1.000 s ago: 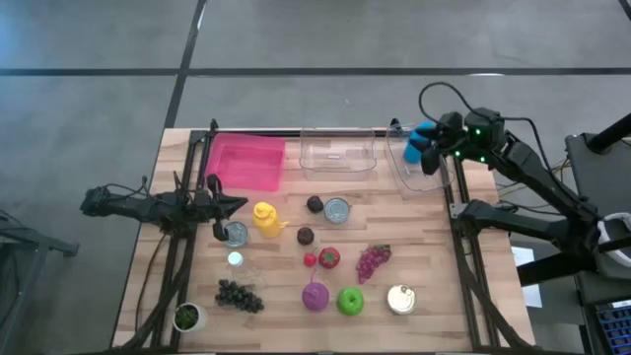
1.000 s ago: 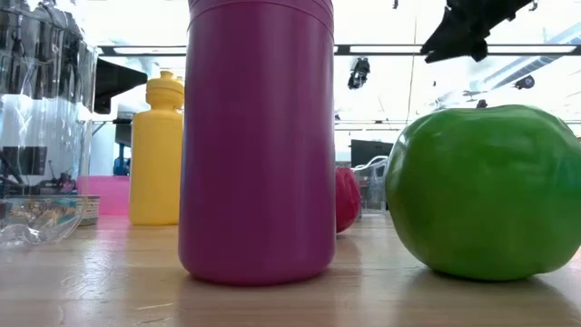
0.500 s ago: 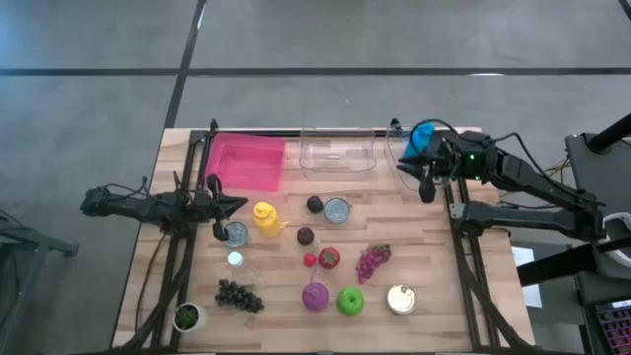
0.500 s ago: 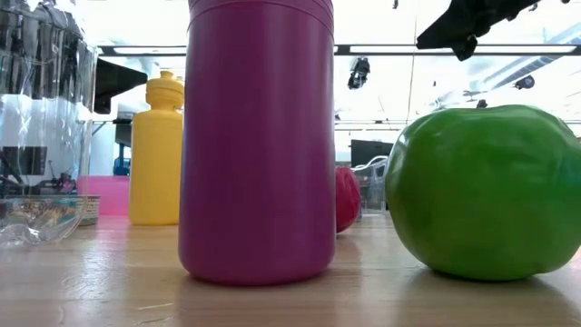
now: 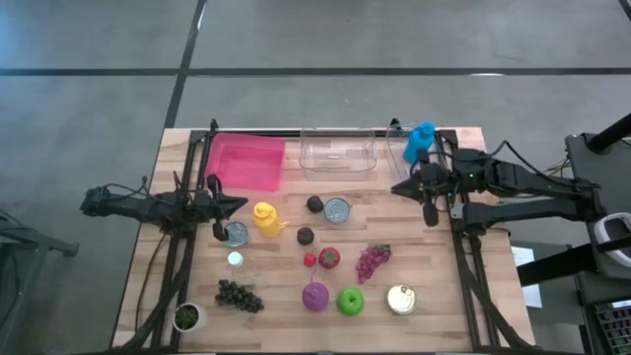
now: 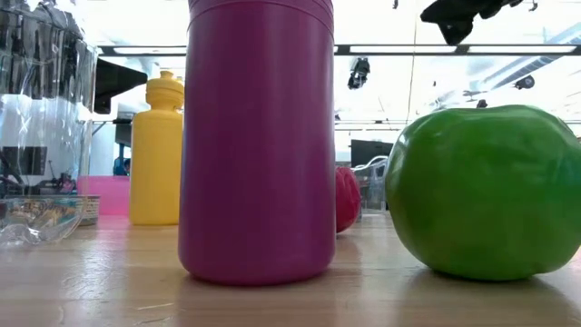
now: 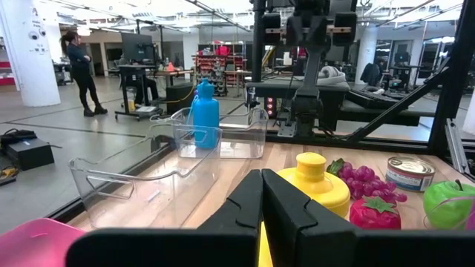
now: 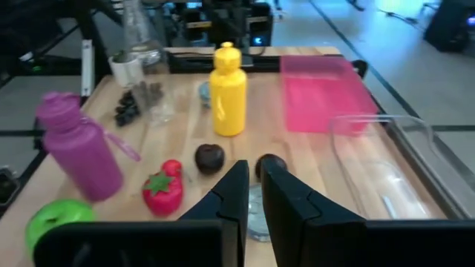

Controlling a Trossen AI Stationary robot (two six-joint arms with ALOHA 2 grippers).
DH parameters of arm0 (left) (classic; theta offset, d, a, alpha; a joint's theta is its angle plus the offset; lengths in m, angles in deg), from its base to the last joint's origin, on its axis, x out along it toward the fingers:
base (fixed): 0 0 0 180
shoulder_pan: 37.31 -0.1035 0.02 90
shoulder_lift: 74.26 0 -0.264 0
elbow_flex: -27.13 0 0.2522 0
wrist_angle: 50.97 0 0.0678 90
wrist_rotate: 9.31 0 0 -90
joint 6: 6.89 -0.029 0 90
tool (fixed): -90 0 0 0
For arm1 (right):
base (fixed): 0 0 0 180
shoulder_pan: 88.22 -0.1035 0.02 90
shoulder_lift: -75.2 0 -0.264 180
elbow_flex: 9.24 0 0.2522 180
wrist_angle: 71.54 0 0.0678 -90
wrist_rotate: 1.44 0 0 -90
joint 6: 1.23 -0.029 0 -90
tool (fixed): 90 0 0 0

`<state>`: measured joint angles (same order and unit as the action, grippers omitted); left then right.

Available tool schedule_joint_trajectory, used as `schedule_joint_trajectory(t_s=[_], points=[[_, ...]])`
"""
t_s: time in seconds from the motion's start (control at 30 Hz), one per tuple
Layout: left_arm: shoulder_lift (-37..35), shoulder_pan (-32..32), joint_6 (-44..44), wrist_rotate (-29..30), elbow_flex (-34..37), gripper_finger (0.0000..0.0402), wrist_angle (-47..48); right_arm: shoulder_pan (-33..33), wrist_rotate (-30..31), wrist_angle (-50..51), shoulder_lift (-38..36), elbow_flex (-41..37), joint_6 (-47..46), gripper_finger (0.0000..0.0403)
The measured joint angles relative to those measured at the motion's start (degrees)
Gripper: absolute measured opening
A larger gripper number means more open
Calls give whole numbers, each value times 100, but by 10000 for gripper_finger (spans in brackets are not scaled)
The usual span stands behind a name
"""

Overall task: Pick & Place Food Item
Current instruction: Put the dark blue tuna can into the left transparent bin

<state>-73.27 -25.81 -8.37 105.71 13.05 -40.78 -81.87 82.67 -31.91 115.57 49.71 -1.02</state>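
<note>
Toward the right edge of the overhead frame, the right gripper (image 5: 414,185) hung above the table (image 5: 434,286), just below the clear bin (image 5: 406,173) where the blue bottle (image 5: 419,143) stood. Its own camera showed the two fingers (image 8: 234,194) drawn almost together with nothing between them. At the left edge of the table the left gripper (image 5: 232,204) waited, fingers pressed together and empty. No food was in hand; the likely candidates lay mid-table, below and left of the right gripper: the strawberry (image 5: 329,257), the purple grapes (image 5: 372,261), the green apple (image 5: 350,301) and two dark plums (image 5: 315,204). Which one was meant could not be told. To do the pick well, the fingers would probably need to spread wide before descending, come down squarely over one fruit, and stay clear of the tuna can (image 5: 337,209) and the yellow bottle (image 5: 265,218). From table height, the purple bottle (image 6: 259,136) and the apple blocked most of the scene, and only the right gripper's dark tip showed at the top right. The middle clear bin (image 5: 338,153) was hard to read through its glare.
</note>
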Motion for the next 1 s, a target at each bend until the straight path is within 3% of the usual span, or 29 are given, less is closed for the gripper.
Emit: schedule_joint_trajectory(t_s=[0.43, 1.0], points=[[-2, -1, 0, 1, -1, 12, 0, -425, -1, -78, 360, -11, 71, 31], [0, -1, 0, 2, 0, 12, 0, -425, 2, -283, 736, -13, 333, 31]])
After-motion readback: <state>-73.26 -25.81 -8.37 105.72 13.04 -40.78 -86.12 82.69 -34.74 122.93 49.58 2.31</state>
